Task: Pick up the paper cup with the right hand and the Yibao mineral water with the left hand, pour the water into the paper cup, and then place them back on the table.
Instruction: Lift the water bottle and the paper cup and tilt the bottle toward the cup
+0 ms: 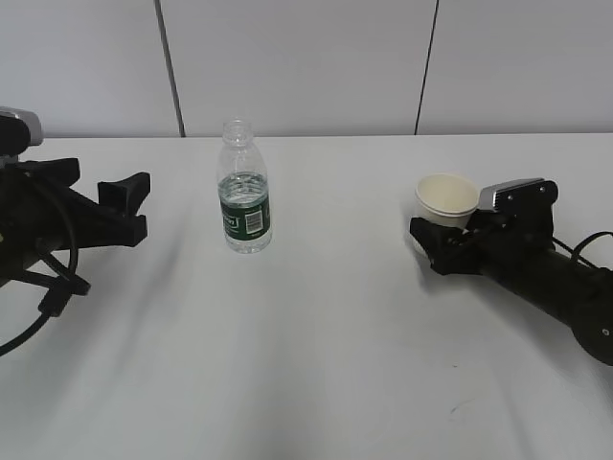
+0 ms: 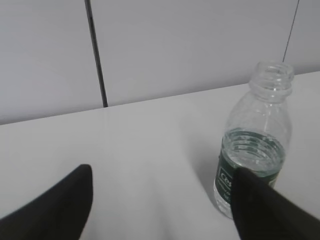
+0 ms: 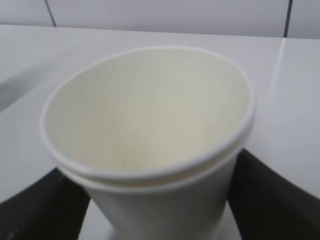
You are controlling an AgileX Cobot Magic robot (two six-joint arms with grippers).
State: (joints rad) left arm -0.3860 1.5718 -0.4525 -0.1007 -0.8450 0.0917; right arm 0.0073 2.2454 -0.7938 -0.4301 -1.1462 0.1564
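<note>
Exterior view: the Yibao mineral water (image 1: 244,190) stands upright and uncapped on the table (image 1: 316,364), left of centre. It is a small clear ribbed bottle, water up to about the top of its dark green label band; the band carries a white patch whose print is too small to read. The left hand (image 1: 134,206) is held above the table at the left edge with its fingers spread, pointing toward the bottle but well apart from it. At the right, the paper cup (image 1: 446,198), cream-white with a rolled rim, sits upright and empty between the spread fingers of the right hand (image 1: 442,241); whether the fingers press its wall cannot be told. A silver-grey block (image 1: 510,195) rides on that arm just behind the cup. The tabletop is plain white with a few faint dark specks near the front; behind it runs a pale grey panelled wall with dark seams.

Left wrist view: two black fingertips (image 2: 60,205) stand wide apart at the bottom corners. The bottle rises at the right, behind the right-hand fingertip, its open threaded neck clear. White letters "Ces" show on the green label before the fingertip cuts them off.

Right wrist view: the cup fills the frame, its inside bare and dry, a faint seam down the wall. A black finger (image 3: 270,200) flanks it on each side, close against the lower wall.
</note>
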